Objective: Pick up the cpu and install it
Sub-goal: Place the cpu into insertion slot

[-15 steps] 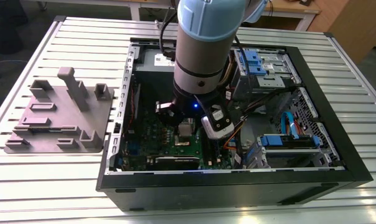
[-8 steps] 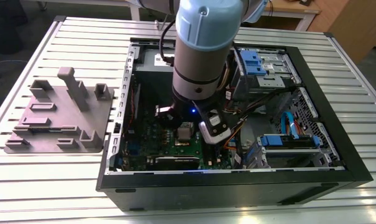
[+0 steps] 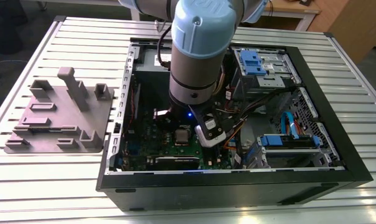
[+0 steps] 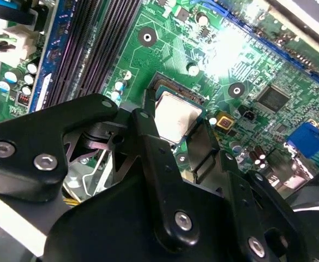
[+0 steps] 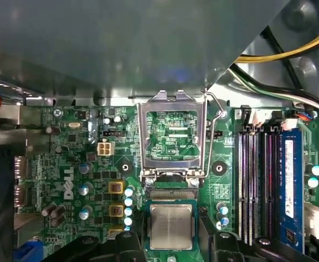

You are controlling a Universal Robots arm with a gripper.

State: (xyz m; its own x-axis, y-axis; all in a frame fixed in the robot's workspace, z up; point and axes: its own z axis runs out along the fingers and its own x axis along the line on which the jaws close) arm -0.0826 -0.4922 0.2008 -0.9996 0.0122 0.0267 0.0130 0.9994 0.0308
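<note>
The small, flat, square silvery chip, the cpu, hung just above its slot on the green motherboard. The silver metal frame stood flipped up to let it in. The black gripper held it by its sides.

**Cpu held flat above the open socket**

The cpu is a small square chip with a silvery-grey metal top and a thin pale edge around it. It is held flat, top side up, above the socket of the green motherboard, with its sides parallel to the socket's walls. The socket's silver frame is swung open just beside it, so the metal top is uncovered. In the exterior view the chip shows as a pale square deep in the open case, on the exterior view's left half. It is not yet seated.
</note>
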